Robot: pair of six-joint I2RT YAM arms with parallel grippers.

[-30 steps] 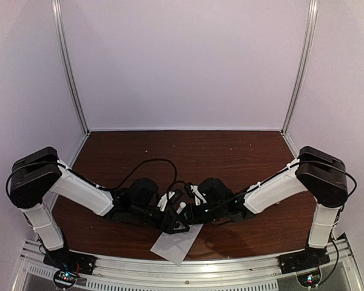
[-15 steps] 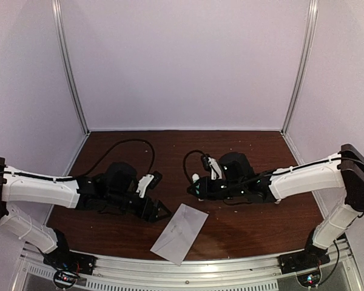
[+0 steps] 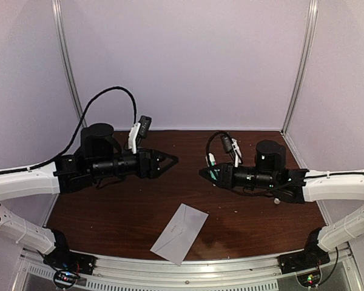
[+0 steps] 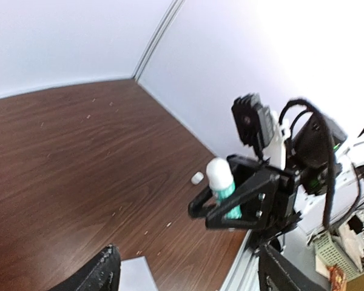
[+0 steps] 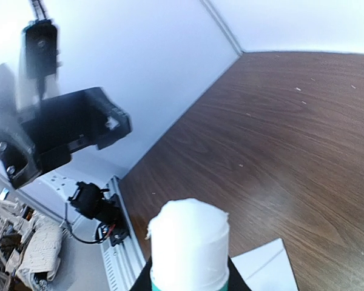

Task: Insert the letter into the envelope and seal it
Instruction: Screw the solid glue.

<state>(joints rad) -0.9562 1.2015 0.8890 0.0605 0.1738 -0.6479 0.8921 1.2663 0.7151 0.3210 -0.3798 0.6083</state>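
Note:
The envelope (image 3: 179,233) lies flat and shut near the table's front edge, a thin seam line across it. Its corner shows as a pale envelope corner (image 4: 133,276) in the left wrist view and an envelope corner (image 5: 267,267) in the right wrist view. The letter is out of view. My left gripper (image 3: 170,160) hangs open and empty above the left-centre of the table, pointing right. Facing it, my right gripper (image 3: 204,171) is shut on a glue stick (image 5: 188,242) with a white top and teal body, also seen as the glue stick (image 4: 223,189) from the left wrist.
A small white cap (image 4: 197,178) lies on the brown wooden table (image 3: 242,151) beyond the right gripper. Pale walls with metal corner posts (image 3: 70,73) close in the back and sides. A metal rail (image 3: 182,270) runs along the front edge.
Both arms have risen off the envelope and swung apart towards the back. The left jaws have opened a little wider. The envelope has stayed put.

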